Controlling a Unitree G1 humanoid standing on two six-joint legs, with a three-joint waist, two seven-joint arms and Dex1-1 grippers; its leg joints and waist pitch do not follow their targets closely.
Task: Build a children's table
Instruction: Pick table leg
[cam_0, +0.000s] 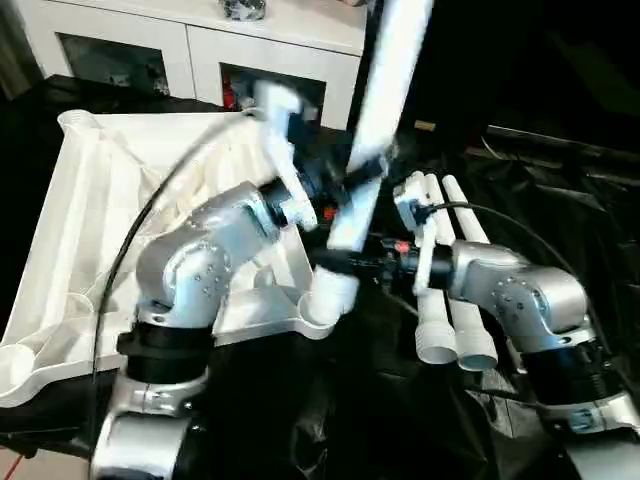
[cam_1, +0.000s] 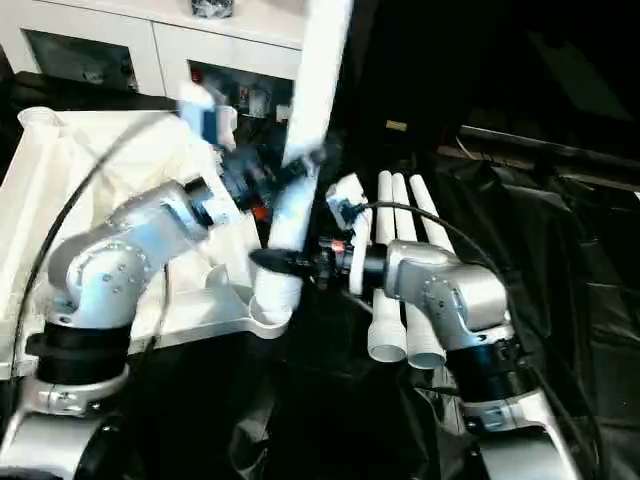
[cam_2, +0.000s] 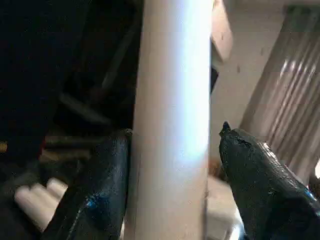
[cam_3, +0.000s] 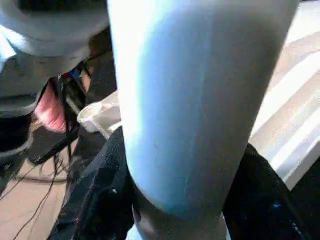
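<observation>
The children's table top (cam_0: 90, 210) lies upside down on my left, ribbed side up. One white leg (cam_0: 395, 70) stands tilted, its foot at the top's near right corner socket (cam_0: 325, 310). My left gripper (cam_0: 350, 182) is around the leg at mid-height; in the left wrist view one finger (cam_2: 100, 190) touches the leg (cam_2: 172, 120) and the other finger (cam_2: 260, 185) stands a little off it. My right gripper (cam_0: 345, 262) is shut on the leg lower down, just above the socket, its fingers (cam_3: 95, 200) hugging the leg (cam_3: 190, 100).
Three more white legs (cam_0: 450, 320) lie side by side on the black cloth (cam_0: 570, 200) by my right forearm. A white cabinet with glass doors (cam_0: 200, 50) stands behind the table top. A black cable loops over my left arm.
</observation>
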